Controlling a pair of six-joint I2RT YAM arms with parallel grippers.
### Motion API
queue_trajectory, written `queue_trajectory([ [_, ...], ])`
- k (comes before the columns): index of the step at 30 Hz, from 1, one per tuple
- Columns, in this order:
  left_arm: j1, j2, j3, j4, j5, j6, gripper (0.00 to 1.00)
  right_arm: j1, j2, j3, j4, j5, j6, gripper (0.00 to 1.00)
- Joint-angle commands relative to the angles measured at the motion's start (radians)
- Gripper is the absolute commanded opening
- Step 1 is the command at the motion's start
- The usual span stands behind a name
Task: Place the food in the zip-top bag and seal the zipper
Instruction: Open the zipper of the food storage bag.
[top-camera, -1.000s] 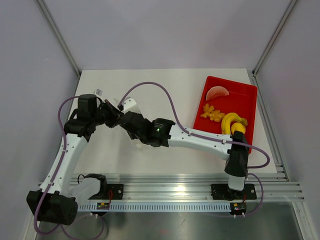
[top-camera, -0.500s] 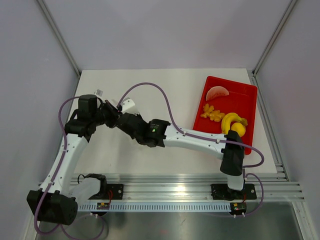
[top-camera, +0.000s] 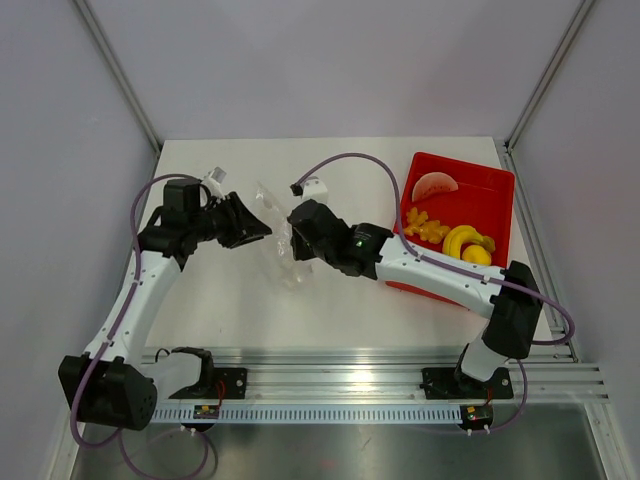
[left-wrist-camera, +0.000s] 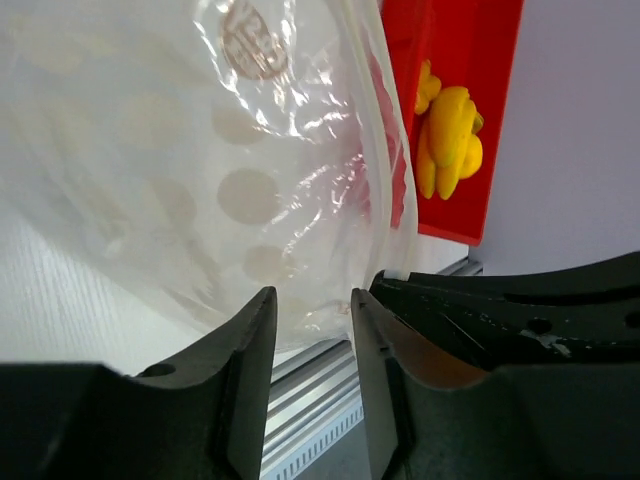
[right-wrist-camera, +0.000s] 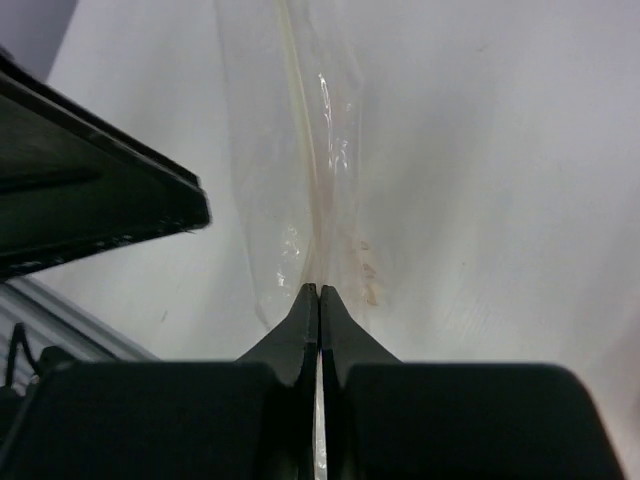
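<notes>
1. Zip-top bag (top-camera: 282, 248) stands crumpled left of centre in the overhead view, on or just above the white table (top-camera: 340, 170); which of the two I cannot tell. The two grippers are at its sides.
2. Left gripper (top-camera: 262, 228) is just beside the bag's left side. In its wrist view the jaws stand narrowly apart with a clear gap between them, and the spotted face of the zip-top bag fills the frame just beyond the tips; the left gripper (left-wrist-camera: 312, 300) holds nothing.
3. Zipper (left-wrist-camera: 385, 170) shows there as a thin clear ridge along the bag's right edge; whether it is pressed together I cannot tell.
4. Right gripper (top-camera: 296, 240) meets the bag's right side. Its wrist view shows the fingertips pressed together, pinching the bag's edge.
5. Red tray (top-camera: 500, 180) lies at the right of the table, well apart from the bag. It holds all the food: watermelon slice (top-camera: 435, 185) at its upper end, knobbly pieces (top-camera: 424, 228) below, then banana (top-camera: 460, 240) and yellow lump (top-camera: 477, 256).
</notes>
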Motion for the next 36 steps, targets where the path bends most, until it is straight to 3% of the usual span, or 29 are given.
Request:
queue_trajectory([
  [1, -0.025, -0.049, -0.007, 0.074, 0.116, 0.067, 0.38, 0.016, -0.047, -0.002, 0.092, -0.065, 0.042, 0.00],
  [7, -0.080, -0.038, -0.015, 0.104, 0.084, 0.044, 0.43, 0.015, -0.050, -0.012, 0.132, -0.115, 0.061, 0.00],
  [9, -0.091, -0.029, -0.021, 0.127, 0.081, 0.037, 0.35, 0.016, -0.051, -0.016, 0.132, -0.120, 0.065, 0.00],
  [10, -0.094, -0.026, -0.029, 0.132, 0.077, 0.028, 0.25, 0.015, -0.053, -0.015, 0.130, -0.120, 0.065, 0.00],
  [13, -0.100, -0.012, -0.032, 0.140, 0.061, 0.020, 0.17, 0.016, -0.062, -0.022, 0.127, -0.116, 0.065, 0.00],
  [16, -0.102, -0.011, -0.033, 0.141, 0.046, 0.020, 0.20, 0.015, -0.068, -0.024, 0.126, -0.113, 0.067, 0.00],
  [17, -0.105, -0.011, -0.032, 0.143, 0.044, 0.021, 0.30, 0.015, -0.070, -0.024, 0.126, -0.113, 0.067, 0.00],
  [18, -0.105, -0.005, -0.030, 0.140, 0.041, 0.021, 0.33, 0.016, -0.070, -0.025, 0.122, -0.113, 0.067, 0.00],
  [22, -0.106, 0.003, -0.037, 0.129, -0.002, 0.015, 0.34, 0.015, -0.074, -0.025, 0.122, -0.111, 0.070, 0.00],
  [28, -0.106, -0.032, -0.058, 0.147, -0.064, -0.011, 0.18, 0.016, -0.088, -0.036, 0.119, -0.097, 0.073, 0.00],
  [31, -0.106, -0.028, -0.060, 0.154, -0.057, -0.011, 0.03, 0.016, -0.088, -0.041, 0.121, -0.096, 0.075, 0.00],
  [36, -0.106, -0.020, -0.076, 0.164, -0.046, -0.020, 0.07, 0.016, -0.083, -0.042, 0.122, -0.103, 0.072, 0.00],
])
